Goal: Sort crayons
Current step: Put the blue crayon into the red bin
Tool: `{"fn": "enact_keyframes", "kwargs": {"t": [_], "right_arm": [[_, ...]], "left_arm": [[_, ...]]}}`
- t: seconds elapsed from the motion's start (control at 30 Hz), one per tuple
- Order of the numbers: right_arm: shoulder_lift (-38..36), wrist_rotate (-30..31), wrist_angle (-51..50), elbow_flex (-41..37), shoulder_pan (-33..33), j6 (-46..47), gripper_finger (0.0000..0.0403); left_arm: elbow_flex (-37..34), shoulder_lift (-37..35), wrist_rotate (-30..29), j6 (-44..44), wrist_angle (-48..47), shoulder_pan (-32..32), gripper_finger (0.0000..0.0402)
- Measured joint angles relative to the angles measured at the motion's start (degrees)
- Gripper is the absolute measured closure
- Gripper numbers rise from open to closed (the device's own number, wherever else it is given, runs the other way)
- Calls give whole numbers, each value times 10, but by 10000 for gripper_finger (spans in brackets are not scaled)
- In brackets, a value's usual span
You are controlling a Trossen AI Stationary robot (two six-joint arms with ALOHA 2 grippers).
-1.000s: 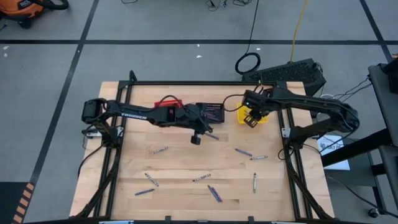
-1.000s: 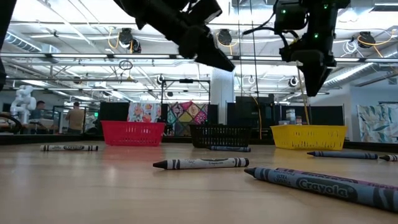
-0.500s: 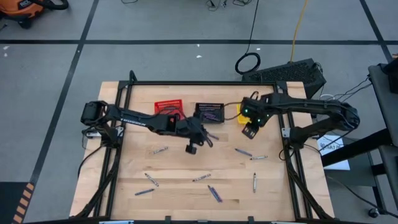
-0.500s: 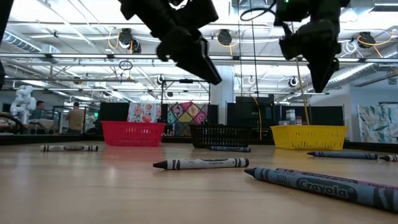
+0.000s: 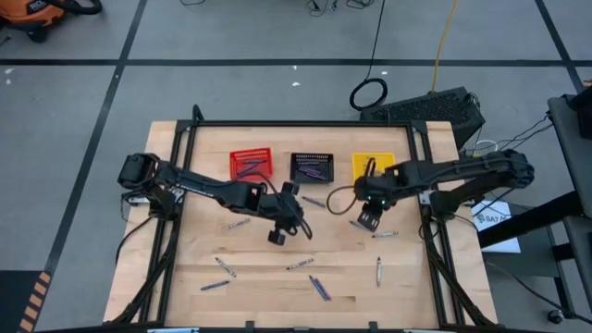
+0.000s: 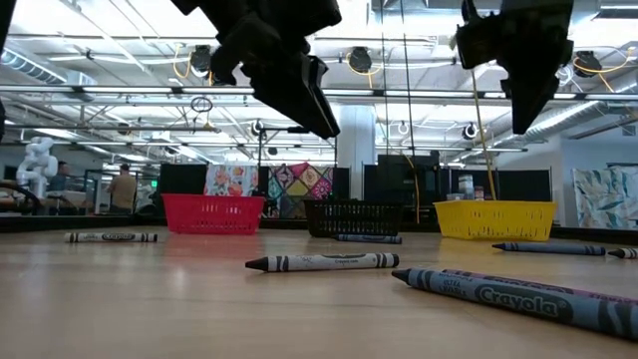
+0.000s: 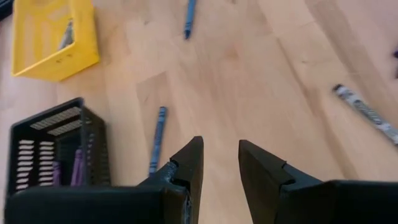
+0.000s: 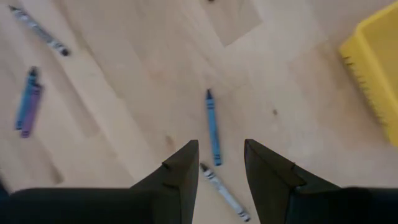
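While both dark arms hang above the pale wooden table point(image 5: 194, 268), neither holds anything: the left gripper point(image 7: 219, 163) hovers over the middle of the board with its two fingers parted and nothing between them, and the right gripper point(image 8: 219, 163) hovers to the right of centre, its fingers likewise spread and empty. Along the far edge stand three small plastic baskets in a row, the red basket point(image 5: 251, 164) on the left, the black basket point(image 5: 312, 167) in the middle and the yellow basket point(image 5: 372, 165) on the right. Some thin crayons already lie inside the red and black baskets, and one shows in the yellow. The remaining loose crayons point(image 5: 319, 288) are scattered flat over the near half of the table, a blue and a purple one side by side. A blue crayon point(image 8: 212, 126) lies on the wood just ahead of the right gripper, with a grey crayon point(image 8: 224, 193) close beside it. Another blue crayon point(image 7: 157, 138) lies just beside the black basket, near the left gripper.
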Motion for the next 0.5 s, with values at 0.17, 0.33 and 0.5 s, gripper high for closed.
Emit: {"fn": "enact_keyframes", "kwargs": {"t": [0.17,0.33,0.5], "right_arm": [[0,30,11,-37,30,6,287],[0,29,101,-101,44,20,287],[0,30,156,-135,49,23,287]], "left_arm": [[0,0,0,0,1,-1,301],[0,0,0,0,1,-2,301],[0,0,0,0,1,-1,301]]}}
